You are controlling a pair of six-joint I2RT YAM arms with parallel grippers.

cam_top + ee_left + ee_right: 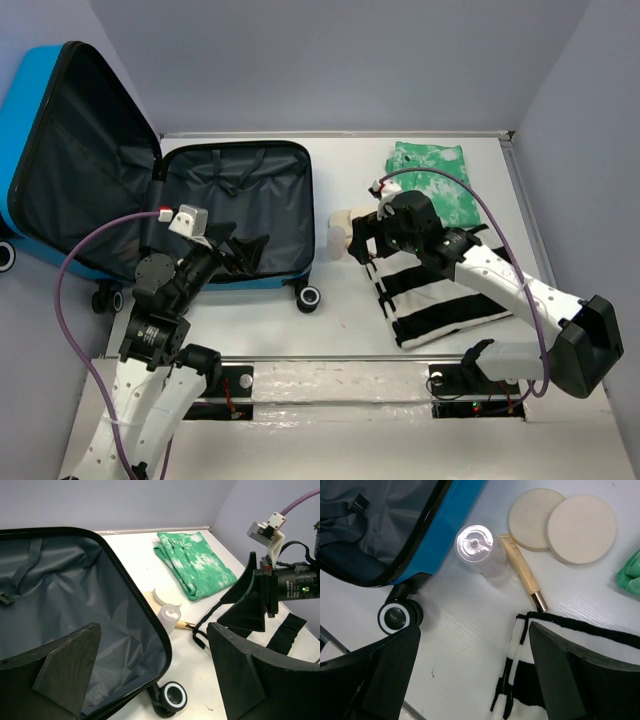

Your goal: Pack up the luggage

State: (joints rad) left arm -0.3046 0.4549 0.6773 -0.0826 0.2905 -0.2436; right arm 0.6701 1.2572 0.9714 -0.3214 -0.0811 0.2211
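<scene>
Two halves of the blue luggage (250, 195) lie open at the table's (340, 320) left: lid (85, 170) propped vs. the left wall (30, 30), base (60, 595) flat, only black lining (285, 230) & straps (235, 165) showing inside. Wheeled end faces the arms, long axis running near-to-far. L gripper (243, 248), jaws spread, hangs over the base's near right corner. R gripper (360, 245), also spread, hovers at the striped cloth (450, 300) edge, by a bottle (477, 547), tube (522, 572) & two round pads (560, 522) just right of the case. At back right, green cloth (435, 180).

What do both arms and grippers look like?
The left arm and right arm: white links, black joints. The left gripper and right gripper: two black wedge-shaped fingers each. A purple cable loops to each wrist's white camera block.
</scene>
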